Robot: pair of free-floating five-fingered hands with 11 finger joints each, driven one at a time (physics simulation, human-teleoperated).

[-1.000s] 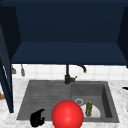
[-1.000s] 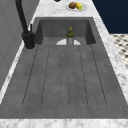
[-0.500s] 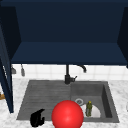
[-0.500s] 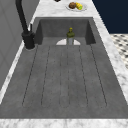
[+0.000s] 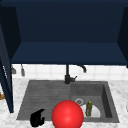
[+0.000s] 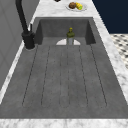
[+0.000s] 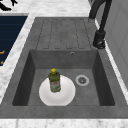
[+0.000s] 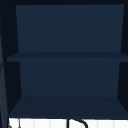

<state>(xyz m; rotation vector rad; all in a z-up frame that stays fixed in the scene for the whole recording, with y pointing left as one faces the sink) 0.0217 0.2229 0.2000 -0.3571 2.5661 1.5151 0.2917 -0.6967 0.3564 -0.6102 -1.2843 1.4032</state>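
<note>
Left hand (image 5: 37, 118), fingers curled, empty, at grey sink (image 5: 45, 96) front edge; careless sweep could topple green bottle (image 7: 54, 80) upright on white plate (image 7: 65, 96).

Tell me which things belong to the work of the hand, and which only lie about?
With the work: left hand; red ball, beside it in the front view.
Lying about: green bottle, upright on white plate; faucet; fruit plate.
</note>
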